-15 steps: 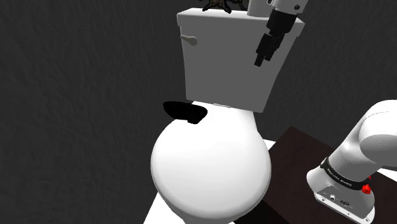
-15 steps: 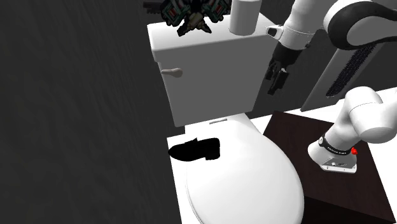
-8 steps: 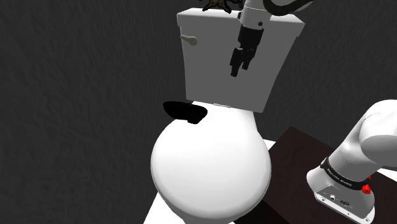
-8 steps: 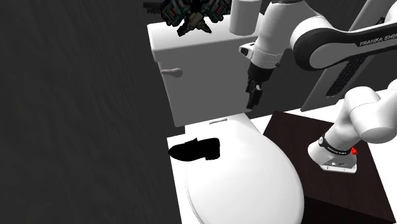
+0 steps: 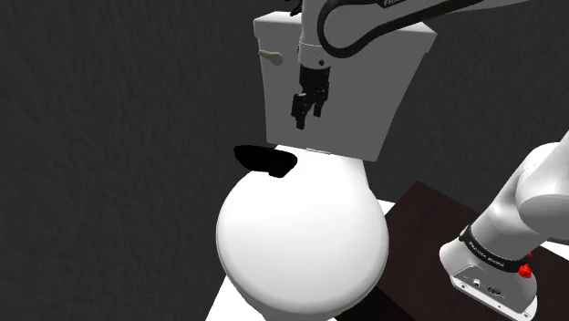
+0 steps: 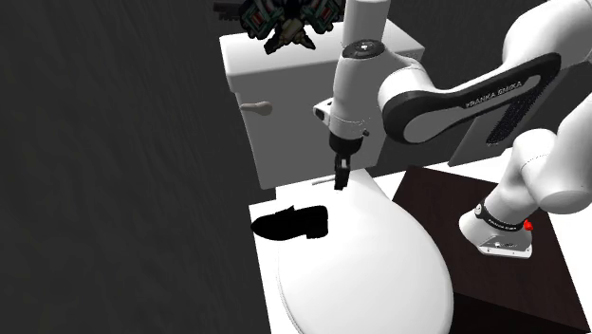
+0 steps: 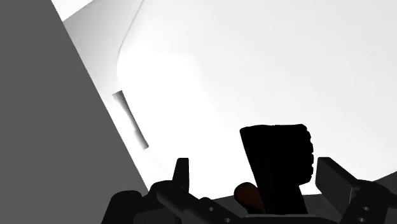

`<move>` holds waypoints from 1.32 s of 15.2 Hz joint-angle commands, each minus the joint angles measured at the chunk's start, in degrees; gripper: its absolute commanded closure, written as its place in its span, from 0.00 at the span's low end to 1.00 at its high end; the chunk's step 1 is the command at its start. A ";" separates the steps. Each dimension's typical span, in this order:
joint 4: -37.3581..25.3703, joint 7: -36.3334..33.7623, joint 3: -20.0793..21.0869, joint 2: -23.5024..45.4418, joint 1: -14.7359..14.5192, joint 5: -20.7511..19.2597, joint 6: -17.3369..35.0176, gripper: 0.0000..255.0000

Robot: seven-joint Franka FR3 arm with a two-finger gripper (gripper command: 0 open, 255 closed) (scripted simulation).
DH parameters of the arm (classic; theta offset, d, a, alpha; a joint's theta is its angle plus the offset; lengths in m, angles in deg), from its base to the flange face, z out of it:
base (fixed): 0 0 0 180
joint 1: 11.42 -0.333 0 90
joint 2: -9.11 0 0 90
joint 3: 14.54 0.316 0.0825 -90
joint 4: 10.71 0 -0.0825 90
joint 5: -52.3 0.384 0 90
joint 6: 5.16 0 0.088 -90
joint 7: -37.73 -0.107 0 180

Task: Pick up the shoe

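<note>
Toilet [image 5: 301,237] takes most of the shoulder view, we find; its white closed lid fills the lower middle of the frame, and its tank [image 5: 383,100] stands at the upper middle against a dark grey wall [image 5: 109,137]; the second exterior view has the tank [image 6: 285,142] at upper middle and the lid [image 6: 360,275] at the lower middle. Next in size comes the white arm [image 6: 446,95], which arches from the right of that frame across to the tank front; its base sits on the dark brown stand [image 6: 531,285] at lower right. In the shoulder view we see the arm [image 5: 365,23] cross the top of the frame.

The shoe [image 5: 266,160] is drawn flat black; it lies on the toilet's rear ledge just below the tank, at the lid's upper left edge, left of the frame's middle; in the second exterior view the shoe [image 6: 292,224] rests left of centre on the same white ledge.

The gripper [image 5: 304,111] hangs in front of the tank face, above and to the right of the shoe and apart from it; the second exterior view puts the gripper [image 6: 340,180] just above the lid's rear edge. From the wrist we see the gripper [image 7: 254,164] with its fingers [image 7: 182,168] spread apart and holding nothing; the shoe [image 7: 280,162] shows beyond them.

Smaller things: a flush handle [image 5: 270,57] at the tank's upper left corner, and a dark spiky object [image 6: 285,24] on the tank's top.
</note>
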 commanded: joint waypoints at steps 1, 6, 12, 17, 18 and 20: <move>-3.34 -1.66 0.90 4.68 -0.69 -1.53 0.24 0.00; -12.73 -5.10 1.94 16.57 -3.06 -5.68 -0.17 0.00; -25.05 -7.67 1.81 29.62 -6.62 -9.60 -2.57 0.00; -23.40 -8.02 1.54 31.14 -6.74 -10.08 0.55 0.00; -23.11 -8.10 1.48 31.48 -6.76 -10.19 1.16 0.00; -22.68 -8.22 1.39 32.01 -6.80 -10.36 2.11 0.00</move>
